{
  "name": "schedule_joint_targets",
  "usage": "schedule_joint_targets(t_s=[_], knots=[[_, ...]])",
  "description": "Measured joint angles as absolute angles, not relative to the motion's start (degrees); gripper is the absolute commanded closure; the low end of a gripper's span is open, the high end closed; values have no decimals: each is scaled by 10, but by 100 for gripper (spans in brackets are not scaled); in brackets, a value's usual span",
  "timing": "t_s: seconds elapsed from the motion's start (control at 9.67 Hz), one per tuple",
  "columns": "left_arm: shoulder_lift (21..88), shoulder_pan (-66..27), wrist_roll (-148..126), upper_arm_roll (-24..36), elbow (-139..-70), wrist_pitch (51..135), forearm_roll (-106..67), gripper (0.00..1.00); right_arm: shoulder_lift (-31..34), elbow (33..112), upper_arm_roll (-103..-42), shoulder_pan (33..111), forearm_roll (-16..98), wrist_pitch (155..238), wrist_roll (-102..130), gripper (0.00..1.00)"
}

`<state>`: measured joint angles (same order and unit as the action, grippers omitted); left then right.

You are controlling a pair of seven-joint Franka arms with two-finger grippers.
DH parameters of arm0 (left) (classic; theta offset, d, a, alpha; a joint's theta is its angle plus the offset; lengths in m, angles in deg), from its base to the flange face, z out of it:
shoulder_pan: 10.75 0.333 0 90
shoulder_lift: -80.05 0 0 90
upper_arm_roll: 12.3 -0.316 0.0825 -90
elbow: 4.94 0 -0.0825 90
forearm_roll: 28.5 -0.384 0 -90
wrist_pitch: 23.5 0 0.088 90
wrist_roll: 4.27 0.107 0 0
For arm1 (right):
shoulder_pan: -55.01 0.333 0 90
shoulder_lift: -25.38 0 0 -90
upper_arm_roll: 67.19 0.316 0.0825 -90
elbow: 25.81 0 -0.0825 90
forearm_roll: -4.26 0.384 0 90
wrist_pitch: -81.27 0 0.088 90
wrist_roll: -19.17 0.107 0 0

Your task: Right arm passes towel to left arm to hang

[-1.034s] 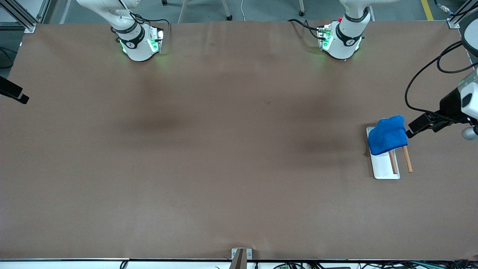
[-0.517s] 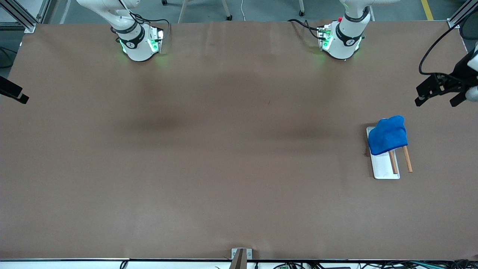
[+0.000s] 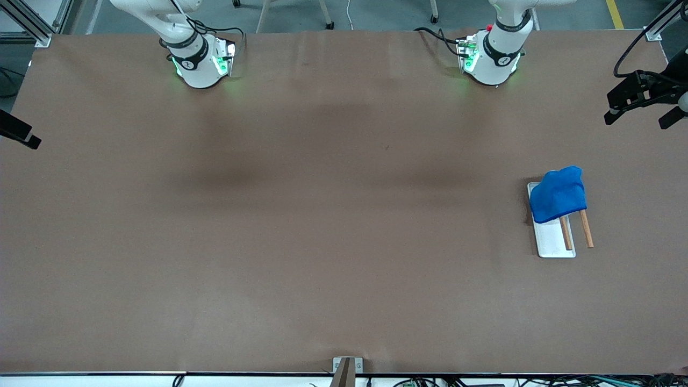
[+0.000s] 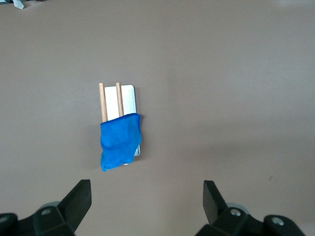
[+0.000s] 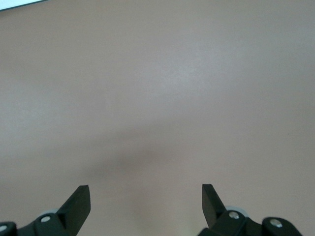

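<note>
Already hung: towel drapes over two wooden rods above a white tray, toward the left arm's end. Left tool wide, empty, over the surface edge. Right tool wide too (waiting). Retreat clear of cloth, I'd judge.

The left tool hangs in the air at the left arm's end of the bench, its black fingers spread wide apart with nothing between them; the left wrist view shows the same gap between the two prongs. The right tool is likewise spread open and empty above bare bench, its arm waiting. Both white bases, the right arm and the left arm, glow green.
</note>
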<state>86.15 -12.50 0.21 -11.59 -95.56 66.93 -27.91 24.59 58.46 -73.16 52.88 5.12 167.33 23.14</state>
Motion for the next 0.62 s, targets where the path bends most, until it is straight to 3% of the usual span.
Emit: schedule_joint_targets(t_s=[0.62], knots=[[861, -131, 2, -109, -951, 665, -279, 0, 246, 585, -732, 528, 51, 1673, 231, 0]])
